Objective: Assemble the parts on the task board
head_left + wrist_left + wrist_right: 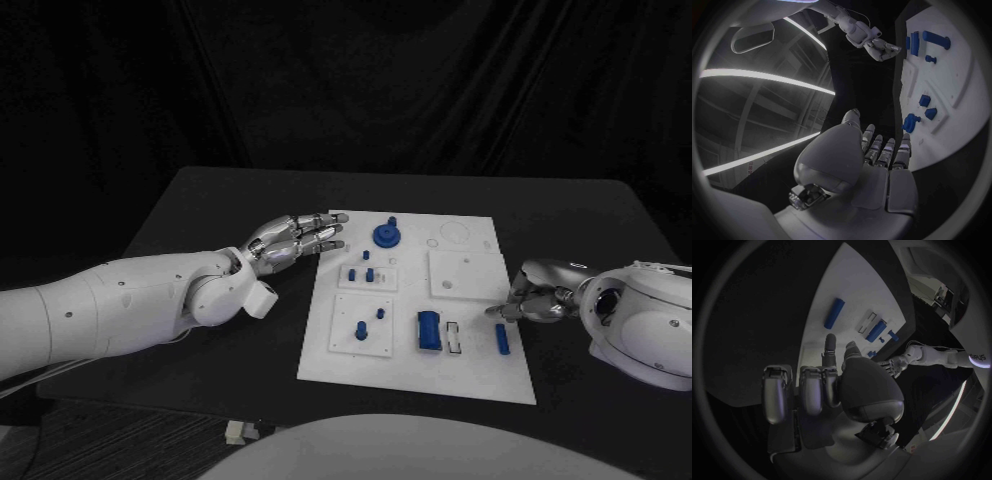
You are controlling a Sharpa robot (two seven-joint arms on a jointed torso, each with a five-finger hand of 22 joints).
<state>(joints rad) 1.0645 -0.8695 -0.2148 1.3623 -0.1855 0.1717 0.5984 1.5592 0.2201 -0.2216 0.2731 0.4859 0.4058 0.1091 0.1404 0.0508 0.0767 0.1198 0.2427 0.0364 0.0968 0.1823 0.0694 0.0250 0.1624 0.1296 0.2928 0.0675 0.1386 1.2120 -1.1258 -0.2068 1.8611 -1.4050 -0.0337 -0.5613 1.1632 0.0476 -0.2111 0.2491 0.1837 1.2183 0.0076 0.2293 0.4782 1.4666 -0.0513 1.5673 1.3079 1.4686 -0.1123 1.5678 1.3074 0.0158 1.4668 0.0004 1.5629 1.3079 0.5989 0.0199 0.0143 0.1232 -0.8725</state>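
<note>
The white task board (469, 370) lies mid-table and carries blue parts. A round knob (387, 235) stands near its far edge, with small pegs (366, 272) below it. A thick block (430, 331) and a rod (502, 340) lie toward the near right. My left hand (296, 238) hovers at the board's far left edge with fingers stretched out and nothing in them; the left wrist view shows this hand (873, 165) close to the knob (911, 122). My right hand (531, 300) sits at the board's right edge just above the rod, holding nothing. In the right wrist view its fingers (829, 345) point toward the rod (834, 312).
One raised white square plate (464, 272) and ring marks (454, 235) occupy the board's far right. A small white slot frame (456, 338) lies beside the block. Black table (216, 210) surrounds the board, its edges close behind and to the left.
</note>
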